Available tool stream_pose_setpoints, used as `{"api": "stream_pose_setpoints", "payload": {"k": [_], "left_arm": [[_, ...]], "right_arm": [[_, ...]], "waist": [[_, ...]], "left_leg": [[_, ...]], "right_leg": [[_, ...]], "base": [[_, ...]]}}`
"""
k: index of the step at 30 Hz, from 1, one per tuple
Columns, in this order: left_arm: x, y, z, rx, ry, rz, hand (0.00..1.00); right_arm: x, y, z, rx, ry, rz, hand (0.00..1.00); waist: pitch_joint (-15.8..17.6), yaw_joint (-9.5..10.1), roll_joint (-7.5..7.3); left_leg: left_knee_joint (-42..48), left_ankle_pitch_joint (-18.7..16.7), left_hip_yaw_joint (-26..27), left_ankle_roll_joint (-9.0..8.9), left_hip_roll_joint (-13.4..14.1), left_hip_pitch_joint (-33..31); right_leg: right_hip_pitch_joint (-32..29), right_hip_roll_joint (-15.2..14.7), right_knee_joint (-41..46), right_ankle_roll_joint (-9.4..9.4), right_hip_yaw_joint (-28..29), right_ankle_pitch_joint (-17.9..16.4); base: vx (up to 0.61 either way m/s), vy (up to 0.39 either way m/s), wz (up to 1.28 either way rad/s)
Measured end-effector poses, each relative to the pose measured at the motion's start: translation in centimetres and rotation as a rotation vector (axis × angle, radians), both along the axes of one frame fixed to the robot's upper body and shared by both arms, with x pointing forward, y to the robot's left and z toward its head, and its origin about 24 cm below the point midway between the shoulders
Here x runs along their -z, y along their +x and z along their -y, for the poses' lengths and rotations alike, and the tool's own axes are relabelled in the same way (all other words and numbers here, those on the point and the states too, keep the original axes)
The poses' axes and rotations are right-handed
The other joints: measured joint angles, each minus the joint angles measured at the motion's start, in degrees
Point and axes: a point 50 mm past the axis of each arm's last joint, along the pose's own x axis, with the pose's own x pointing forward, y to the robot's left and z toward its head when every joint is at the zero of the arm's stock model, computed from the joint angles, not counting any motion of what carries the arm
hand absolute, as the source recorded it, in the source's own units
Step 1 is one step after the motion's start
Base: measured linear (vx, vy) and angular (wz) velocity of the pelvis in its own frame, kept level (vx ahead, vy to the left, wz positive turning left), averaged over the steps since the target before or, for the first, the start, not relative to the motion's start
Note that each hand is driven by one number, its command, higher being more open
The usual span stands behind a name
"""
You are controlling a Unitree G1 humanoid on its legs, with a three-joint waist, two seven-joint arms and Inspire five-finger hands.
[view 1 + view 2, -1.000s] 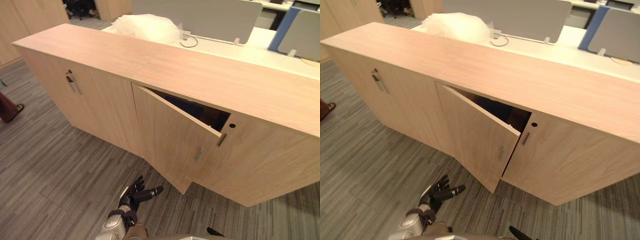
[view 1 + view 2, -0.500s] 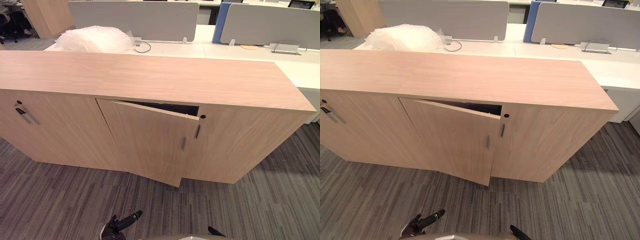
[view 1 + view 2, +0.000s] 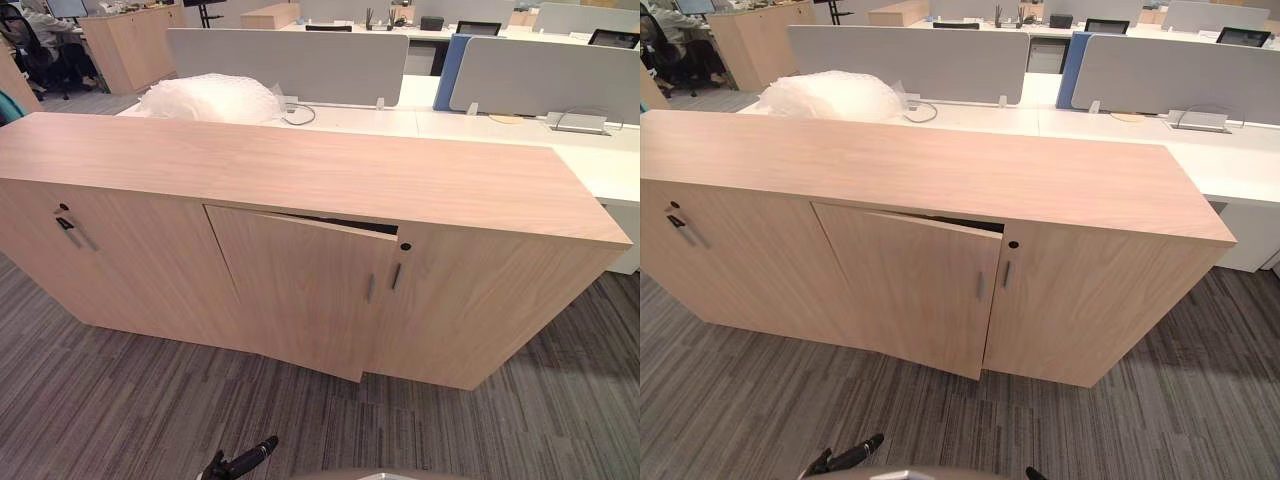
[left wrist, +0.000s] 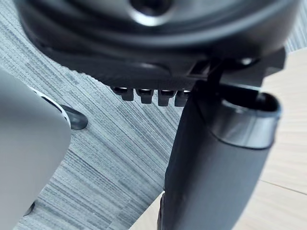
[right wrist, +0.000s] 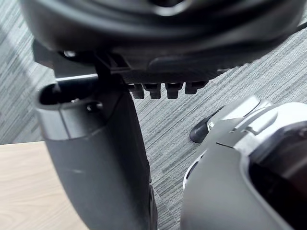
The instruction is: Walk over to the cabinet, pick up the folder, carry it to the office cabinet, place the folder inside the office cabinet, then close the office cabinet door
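Grey carpet (image 3: 120, 400) runs up to the cabinet (image 3: 300, 170), whose middle door (image 3: 300, 290) stands slightly ajar; I can't tell whether the folder is inside. My left robot hand (image 3: 240, 463) hangs near, fingers relaxed and empty; the right robot hand (image 5: 91, 143) likewise.

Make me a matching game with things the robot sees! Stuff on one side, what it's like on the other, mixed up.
1. cabinet door
2. plastic wrap bundle
3. carpet
4. left hand

A. grey and stripy
B. dark, low down
C. slightly ajar
D. white, behind the cabinet

Pairs: 1-C, 2-D, 3-A, 4-B
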Motion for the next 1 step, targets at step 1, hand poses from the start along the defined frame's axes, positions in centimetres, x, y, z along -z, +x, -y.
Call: {"api": "stream_pose_setpoints", "payload": {"k": [1], "left_arm": [[0.00, 0.22, 0.20, 0.024, 0.000, 0.001, 1.00]], "right_arm": [[0.01, 0.07, 0.02, -0.009, 0.001, -0.002, 1.00]], "waist": [[0.0, -0.09, 0.09]], "left_leg": [[0.0, 0.0, 0.0, -0.03, 0.0, -0.1]], "right_leg": [[0.0, 0.0, -0.3, -0.03, 0.0, 0.1]], "base": [[0.00, 0.000, 0.00]]}}
